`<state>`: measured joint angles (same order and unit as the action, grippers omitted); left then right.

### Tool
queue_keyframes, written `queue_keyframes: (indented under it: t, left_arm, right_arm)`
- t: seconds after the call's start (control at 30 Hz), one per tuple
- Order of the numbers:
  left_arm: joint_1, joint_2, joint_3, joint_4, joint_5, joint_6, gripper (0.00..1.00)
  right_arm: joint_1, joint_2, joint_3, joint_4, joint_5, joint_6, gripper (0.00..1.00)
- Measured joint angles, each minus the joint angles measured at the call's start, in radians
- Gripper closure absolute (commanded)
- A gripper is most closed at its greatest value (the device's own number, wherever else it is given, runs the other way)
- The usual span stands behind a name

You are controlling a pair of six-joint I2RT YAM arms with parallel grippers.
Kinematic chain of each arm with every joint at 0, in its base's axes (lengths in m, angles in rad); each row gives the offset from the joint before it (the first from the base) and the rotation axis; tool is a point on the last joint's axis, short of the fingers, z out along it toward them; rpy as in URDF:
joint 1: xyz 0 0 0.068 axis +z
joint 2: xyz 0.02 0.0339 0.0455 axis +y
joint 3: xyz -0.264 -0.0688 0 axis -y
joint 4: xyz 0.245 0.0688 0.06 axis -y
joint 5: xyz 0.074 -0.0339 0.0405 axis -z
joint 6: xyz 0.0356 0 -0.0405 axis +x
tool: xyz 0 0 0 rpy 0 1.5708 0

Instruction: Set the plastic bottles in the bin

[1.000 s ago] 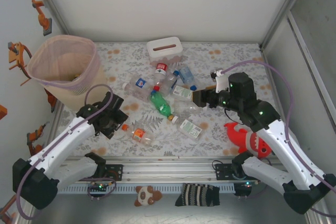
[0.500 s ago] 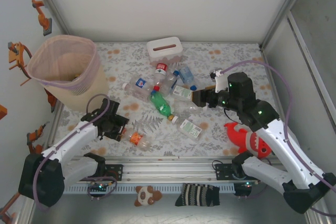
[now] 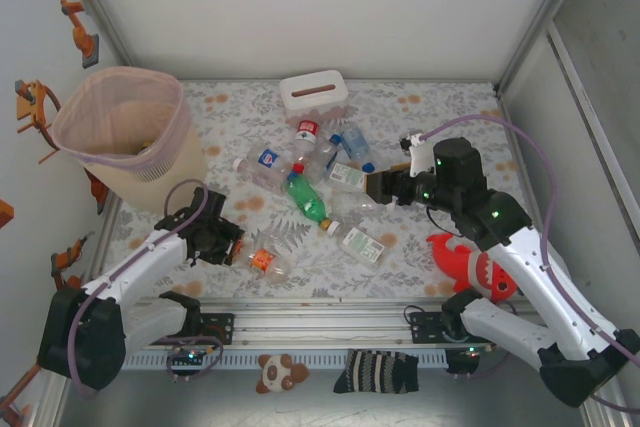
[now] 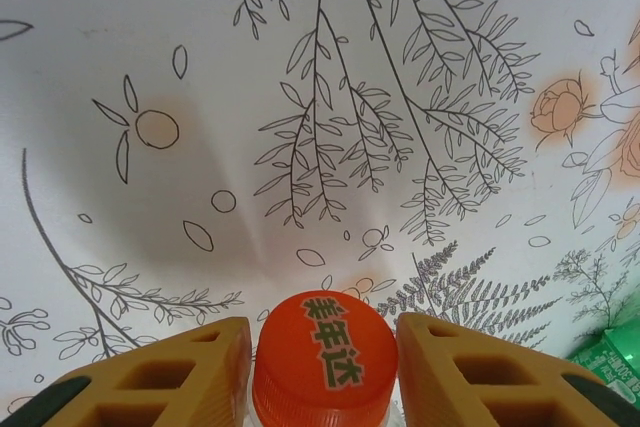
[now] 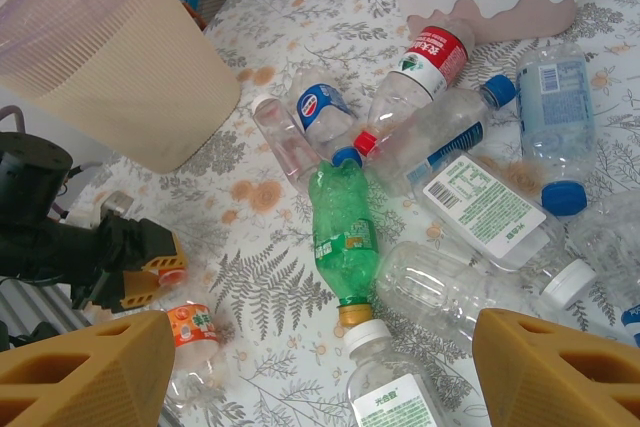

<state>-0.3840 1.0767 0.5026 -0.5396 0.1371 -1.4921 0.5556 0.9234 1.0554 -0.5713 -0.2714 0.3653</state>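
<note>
Overhead, two low wrist views, bottles (image 3: 305,199) shared

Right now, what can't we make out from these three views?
1. Orange-capped bottle: left wrist view, body cut off by the bottom edge; whether the left end effector already clamps the cap is unclear.
2. Bin: top view, contents too pale and small to tell; right wrist view, top edge cuts off its rim.
3. Right end effector: right wrist view, fingers cut off by the bottom edge.
</note>
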Motion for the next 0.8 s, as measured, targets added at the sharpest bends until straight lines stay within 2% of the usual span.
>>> queue_keyframes:
  t: [0.3, 0.47, 0.63, 0.8]
  left_arm:
    - [0.008, -0.007, 0.003, -0.02, 0.001, 0.008, 0.71]
    - [0.013, -0.047, 0.036, -0.058, -0.005, 0.024, 0.72]
    - [0.013, -0.114, 0.14, -0.114, -0.034, 0.097, 0.76]
    - [0.013, -0.198, 0.271, -0.159, -0.099, 0.225, 0.83]
  right_arm:
    - [0.0, 0.0, 0.0, 0.0, 0.0, 0.0, 0.23]
    - [0.0, 0.0, 0.0, 0.0, 0.0, 0.0, 0.23]
    - [0.0, 0.0, 0.0, 0.0, 0.0, 0.0, 0.23]
    - [0.0, 0.0, 0.0, 0.0, 0.0, 0.0, 0.23]
